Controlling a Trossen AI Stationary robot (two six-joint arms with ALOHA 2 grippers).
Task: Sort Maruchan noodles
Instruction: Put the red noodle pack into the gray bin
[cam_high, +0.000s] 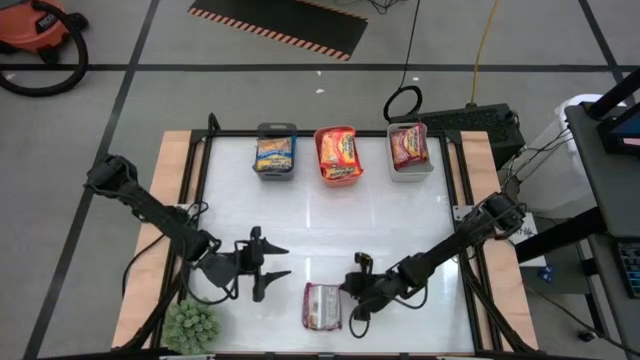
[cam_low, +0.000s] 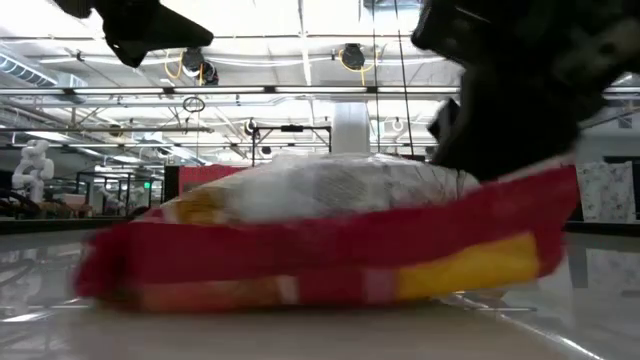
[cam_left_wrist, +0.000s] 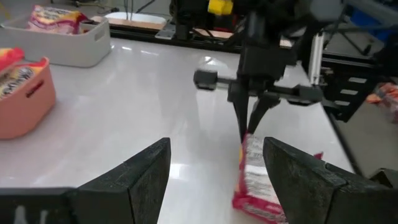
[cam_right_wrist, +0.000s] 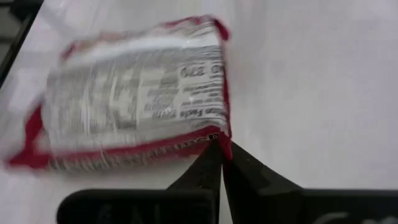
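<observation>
One red-silver Maruchan noodle packet (cam_high: 322, 305) lies printed back up near the table's near edge, filling the low view (cam_low: 320, 240). My right gripper (cam_high: 348, 290) is at its right edge, shut on it. My left gripper (cam_high: 288, 260) hangs open to the packet's left, fingers pointing toward it, touching nothing; its wrist view shows the packet (cam_left_wrist: 258, 183) beyond its open fingers (cam_left_wrist: 214, 168). More packets lie in three bins along the far edge: blue-yellow (cam_high: 275, 152), orange-yellow (cam_high: 338, 150), red (cam_high: 408, 145). My right gripper pinches the packet's red sealed edge (cam_right_wrist: 214, 138) between its two fingertips, near a corner on the packet's right side. The fingers come slanting down from the table's right. That edge (cam_low: 555, 195) is raised a little; the rest of the packet lies on the table.
A dark grey bin (cam_high: 258, 150), an orange bin (cam_high: 319, 155) and a light grey bin (cam_high: 430, 160) stand in a row at the far edge. A small green plant (cam_high: 190, 327) sits at the near left corner. Bare white table (cam_high: 330, 220) lies between bins and grippers.
</observation>
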